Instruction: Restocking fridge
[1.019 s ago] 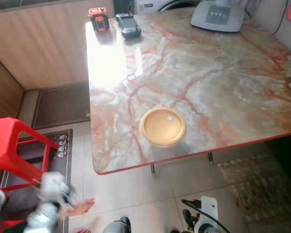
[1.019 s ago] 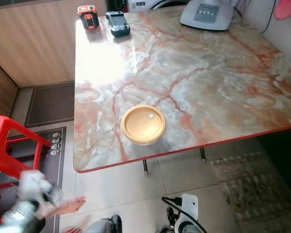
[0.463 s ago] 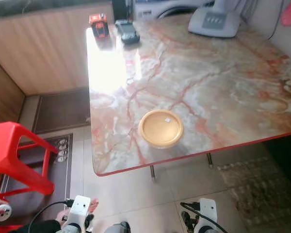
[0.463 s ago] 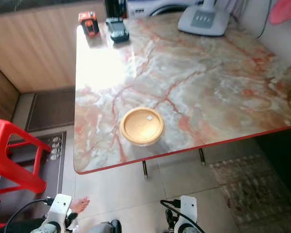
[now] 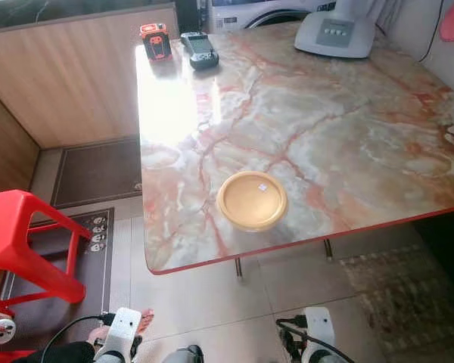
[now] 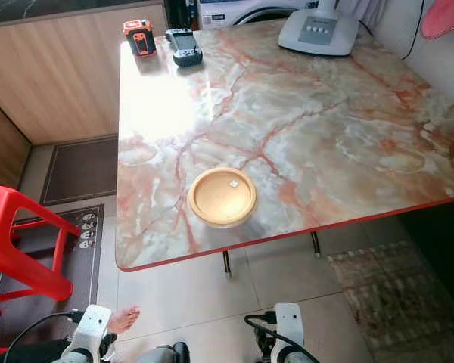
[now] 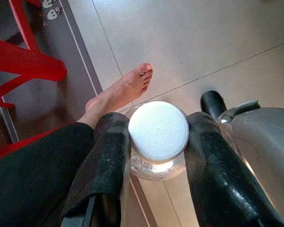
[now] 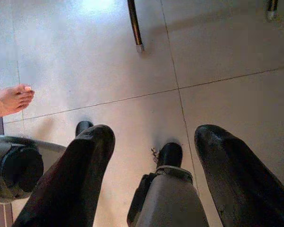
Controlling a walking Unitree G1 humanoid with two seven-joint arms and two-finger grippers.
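Note:
A clear bottle with a white cap (image 7: 158, 131) sits between the two black fingers of my left gripper (image 7: 157, 138), which is shut on it. That arm hangs low at my left side, its wrist (image 5: 123, 330) at the bottom edge of the left eye view. My right gripper (image 8: 154, 137) hangs open over the tiled floor with nothing between its fingers; its wrist (image 5: 318, 333) is at the bottom right. A round yellow dish (image 5: 252, 200) rests on the marble table (image 5: 325, 113) close to its near edge.
A red stool (image 5: 15, 234) stands at my left beside a dark mat (image 5: 98, 170). A person's bare foot (image 7: 125, 90) is on the floor near my left gripper. An orange device (image 5: 154, 41), a black device (image 5: 199, 48) and a grey appliance (image 5: 339, 34) stand at the table's far end.
My left arm, raised and blurred at the lower left a second ago, has dropped to the bottom edge. The camera has shifted slightly; table and dish have not moved.

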